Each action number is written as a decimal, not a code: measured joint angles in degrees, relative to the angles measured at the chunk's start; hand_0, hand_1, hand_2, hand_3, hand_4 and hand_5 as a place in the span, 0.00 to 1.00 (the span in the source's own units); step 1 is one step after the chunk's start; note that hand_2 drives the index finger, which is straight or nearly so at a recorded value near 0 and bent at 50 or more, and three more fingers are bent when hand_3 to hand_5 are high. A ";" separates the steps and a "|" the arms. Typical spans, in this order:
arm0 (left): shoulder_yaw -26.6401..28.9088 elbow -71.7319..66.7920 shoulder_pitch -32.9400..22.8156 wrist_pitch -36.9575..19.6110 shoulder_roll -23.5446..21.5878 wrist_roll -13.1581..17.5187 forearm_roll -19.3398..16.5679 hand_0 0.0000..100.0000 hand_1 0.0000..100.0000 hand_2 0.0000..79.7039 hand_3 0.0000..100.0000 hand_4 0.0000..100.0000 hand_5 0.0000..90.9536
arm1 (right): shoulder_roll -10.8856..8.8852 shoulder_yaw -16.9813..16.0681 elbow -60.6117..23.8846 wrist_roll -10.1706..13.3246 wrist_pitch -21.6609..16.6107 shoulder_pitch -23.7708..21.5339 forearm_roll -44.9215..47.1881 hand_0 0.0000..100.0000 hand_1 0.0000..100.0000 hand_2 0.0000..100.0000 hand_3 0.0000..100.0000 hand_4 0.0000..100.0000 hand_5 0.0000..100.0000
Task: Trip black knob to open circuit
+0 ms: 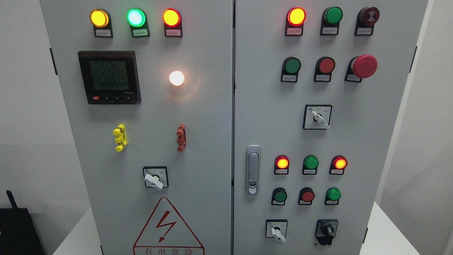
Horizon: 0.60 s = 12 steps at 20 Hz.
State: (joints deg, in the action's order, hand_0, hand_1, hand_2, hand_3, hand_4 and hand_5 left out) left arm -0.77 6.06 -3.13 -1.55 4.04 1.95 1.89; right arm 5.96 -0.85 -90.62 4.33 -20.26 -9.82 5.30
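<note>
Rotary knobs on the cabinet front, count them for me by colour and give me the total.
White knobs: 3
Black knob: 1
Total: 4

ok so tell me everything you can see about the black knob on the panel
The black knob sits at the bottom right of the right-hand cabinet door, right of a white-handled selector switch. It looks like glossy black plastic: a round base with a raised grip bar pointing roughly straight up, mounted on a dark plate. Nothing touches it, and no robot hand is in view.
</note>
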 measured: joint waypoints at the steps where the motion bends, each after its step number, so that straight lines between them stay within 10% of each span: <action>1: 0.00 0.00 0.00 0.00 0.00 0.00 0.00 0.12 0.39 0.00 0.00 0.00 0.00 | 0.00 0.02 -0.04 0.00 0.29 0.35 0.00 0.08 0.10 0.00 1.00 1.00 1.00; 12: 0.00 0.00 0.00 0.00 0.00 0.00 0.00 0.12 0.39 0.00 0.00 0.00 0.00 | -0.17 0.04 -0.16 -0.17 3.20 4.06 0.00 0.07 0.10 0.00 1.00 1.00 1.00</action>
State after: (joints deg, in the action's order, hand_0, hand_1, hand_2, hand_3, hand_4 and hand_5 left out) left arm -0.77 6.06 -3.13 -1.55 4.04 1.95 1.88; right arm 5.79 -0.81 -90.79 4.16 -17.06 -5.76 5.30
